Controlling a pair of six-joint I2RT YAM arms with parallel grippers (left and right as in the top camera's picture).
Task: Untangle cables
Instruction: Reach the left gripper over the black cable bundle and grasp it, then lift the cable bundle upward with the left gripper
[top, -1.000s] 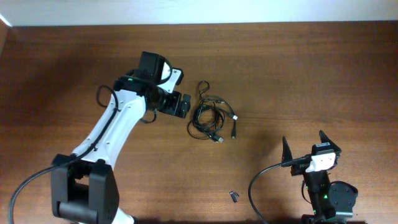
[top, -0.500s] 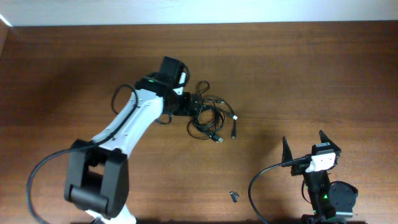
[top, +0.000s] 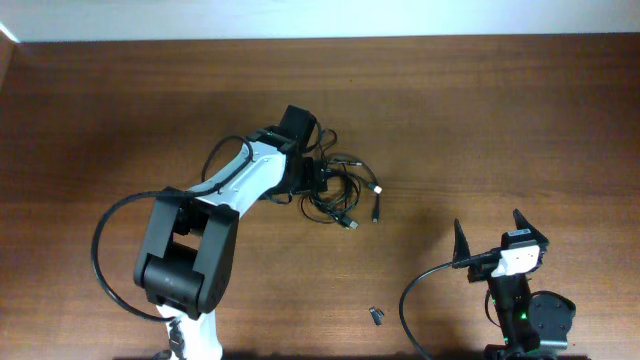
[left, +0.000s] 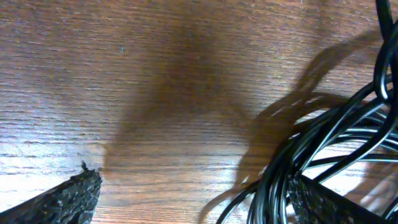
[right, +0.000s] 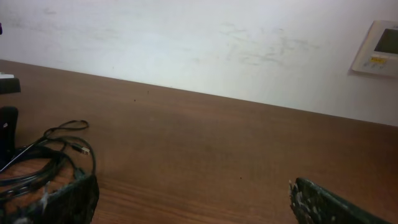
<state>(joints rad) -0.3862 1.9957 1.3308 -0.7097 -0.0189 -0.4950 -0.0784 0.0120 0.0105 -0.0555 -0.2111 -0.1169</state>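
Presently, at mid-tabletop (top: 500, 120): cables (top: 340, 190), heaped as one loose tangle of black loops. Silvery plugs (top: 377, 189) sticking out on the side toward the right arm.

Left tool (top: 318, 180):
- Placed at the tangle's edge on the left-arm side, low over the wood.
- Jaws spread fully apart; clamped on nothing.
- Seen from the left wrist: several cords bunched close against the finger (left: 329, 202) at the frame's right, curving up and away from it.
- Other finger (left: 62, 199) over bare wood, well apart from any cord.
- Between the fingers: mostly bare wood, with a few loops in the right part of the gap.
- Actual contact between finger and cords: cannot tell.

Right tool (top: 490, 238):
- Positioned toward the near right of the tabletop, well apart from the tangle.
- Jaws spread wide; empty, touching nothing.
- Seen from the right wrist: tangle at the far left of the frame, beyond the fingertips; white wall (right: 186, 43) behind the tabletop.

Small dark piece (top: 376, 316): lying alone on the wood, nearer the front edge than the tangle, apart from both tools.
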